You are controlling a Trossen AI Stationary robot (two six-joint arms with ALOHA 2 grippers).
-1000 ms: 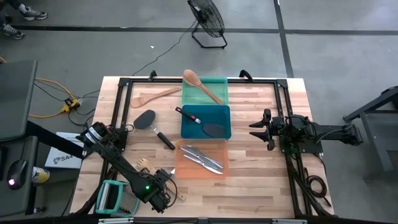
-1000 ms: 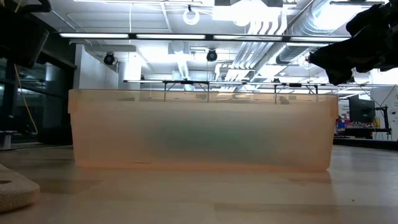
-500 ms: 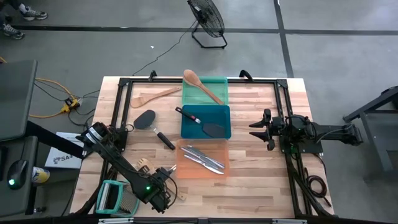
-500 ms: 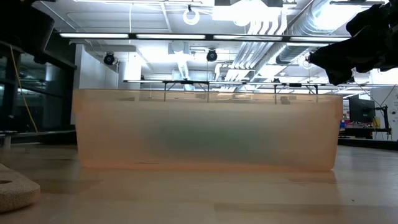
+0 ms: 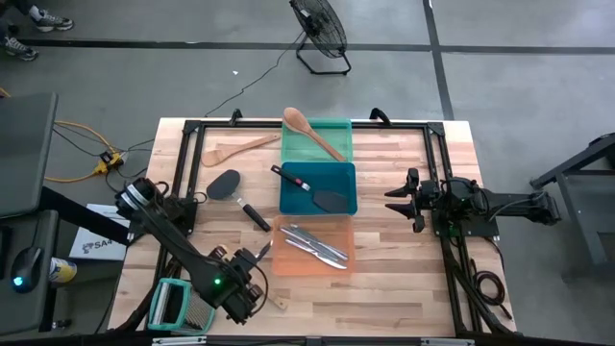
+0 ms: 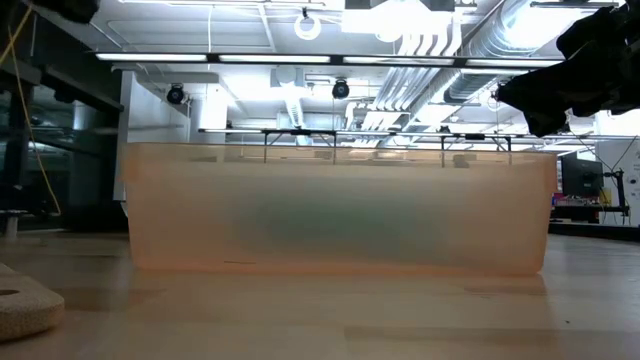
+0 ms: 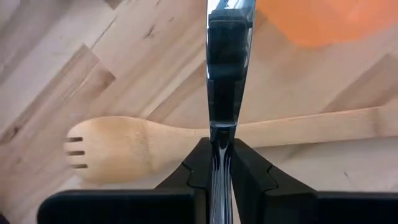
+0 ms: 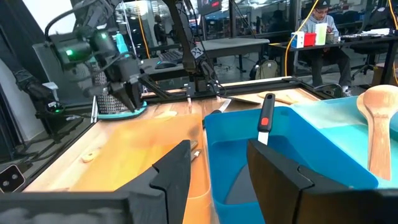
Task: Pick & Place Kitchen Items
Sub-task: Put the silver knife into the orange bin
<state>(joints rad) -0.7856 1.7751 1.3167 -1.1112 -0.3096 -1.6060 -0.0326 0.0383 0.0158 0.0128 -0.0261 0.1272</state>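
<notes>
Left tool (image 7: 222, 163) pinching knife (image 7: 224, 62), butcher-block table (image 7: 124, 68)

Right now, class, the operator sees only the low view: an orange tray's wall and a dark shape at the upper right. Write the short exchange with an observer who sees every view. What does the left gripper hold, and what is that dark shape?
Operator: Is the left gripper holding anything?
Observer: Yes. The left gripper is shut on a silver metal utensil, above a wooden fork lying on the table.
Operator: And the dark shape at my upper right?
Observer: That is the right gripper, open and empty, waiting over the table's right side.
</notes>
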